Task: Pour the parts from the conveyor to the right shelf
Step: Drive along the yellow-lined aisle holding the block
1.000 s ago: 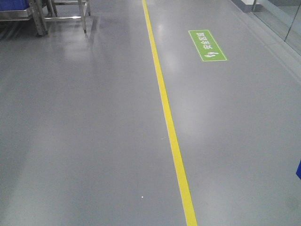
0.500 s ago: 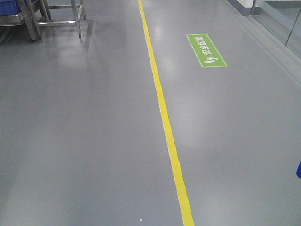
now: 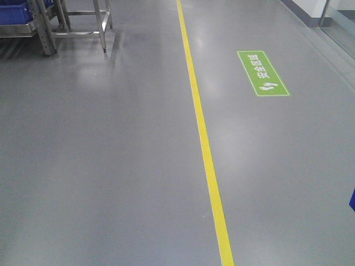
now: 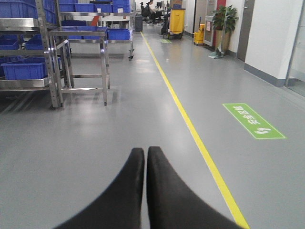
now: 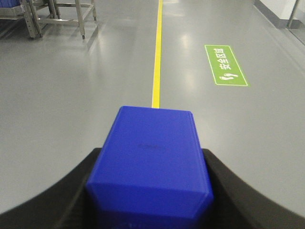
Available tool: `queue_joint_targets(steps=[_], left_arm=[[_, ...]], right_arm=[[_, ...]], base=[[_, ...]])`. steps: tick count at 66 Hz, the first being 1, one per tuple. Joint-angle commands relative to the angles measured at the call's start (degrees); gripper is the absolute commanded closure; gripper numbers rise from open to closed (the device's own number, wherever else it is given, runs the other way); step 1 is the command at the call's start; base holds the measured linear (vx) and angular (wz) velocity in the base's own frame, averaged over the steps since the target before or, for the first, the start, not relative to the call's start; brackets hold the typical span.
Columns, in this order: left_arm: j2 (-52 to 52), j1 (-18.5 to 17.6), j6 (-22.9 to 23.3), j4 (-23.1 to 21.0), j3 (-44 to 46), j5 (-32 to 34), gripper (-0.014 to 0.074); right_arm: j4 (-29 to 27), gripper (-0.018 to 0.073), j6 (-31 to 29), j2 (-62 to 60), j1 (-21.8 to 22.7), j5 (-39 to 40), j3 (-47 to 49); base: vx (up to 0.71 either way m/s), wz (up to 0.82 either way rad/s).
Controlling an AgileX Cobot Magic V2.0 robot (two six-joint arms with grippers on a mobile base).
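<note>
A: Far left first, quick.
B: It's the right shelf [image 4: 46, 57], with silver metal uprights, at the far left of the left wrist view. There are blue crates [image 4: 24, 68] on its levels. It's well ahead of both arms. The rollers are too small to tell.
A: Next to it?
B: A bare steel frame [image 4: 78, 32] stands just right of the shelf, legs on the grey floor [image 4: 95, 133]. Its legs also show top left in the front view and the right wrist view.
A: Left claw?
B: The left gripper [image 4: 145, 150] is bottom centre of its own view. Its two black fingers [image 4: 126, 186] are nearly closed, a narrow gap, nothing between them. It points forward over the floor.
A: Then?
B: A yellow line [image 3: 202, 138] runs up the floor, right of that claw and about mid-frame in the front view.
A: Right claw?
B: The right gripper [image 5: 151, 157] is clamped on the blue block [image 5: 152, 138]. Its black fingers hug both sides, spread just as wide as the block. A flat face is up and the stud isn't visible. The block sits over the yellow line in that view, off the floor, well apart from the shelf.
A: Further right?
B: There's a green floor sign [image 3: 263, 73] with white characters and footprints, right of the line. A blue sliver [image 3: 352, 200] shows at the right edge of the front view, can't tell what it is.
</note>
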State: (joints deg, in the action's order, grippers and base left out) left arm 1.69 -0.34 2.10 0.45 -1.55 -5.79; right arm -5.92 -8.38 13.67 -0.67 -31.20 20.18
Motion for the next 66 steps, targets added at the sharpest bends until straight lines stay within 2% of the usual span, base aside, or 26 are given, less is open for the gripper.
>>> queue_joint_targets(steps=[1, 33, 66], left_arm=[[0.97, 0.22, 0.49, -0.45, 1.12, 4.52, 0.0603], [0.97, 0.22, 0.49, -0.45, 1.12, 4.52, 0.0603], [0.97, 0.22, 0.49, -0.45, 1.12, 4.52, 0.0603]], right_arm=[[0.00, 0.0564, -0.28, 0.91, 0.26, 4.32, 1.66], [0.00, 0.0564, -0.28, 0.91, 0.26, 4.32, 1.66], [0.00, 0.0564, -0.28, 0.91, 0.26, 4.32, 1.66]], base=[[0.53, 0.14], [0.56, 0.11], [0.66, -0.03]])
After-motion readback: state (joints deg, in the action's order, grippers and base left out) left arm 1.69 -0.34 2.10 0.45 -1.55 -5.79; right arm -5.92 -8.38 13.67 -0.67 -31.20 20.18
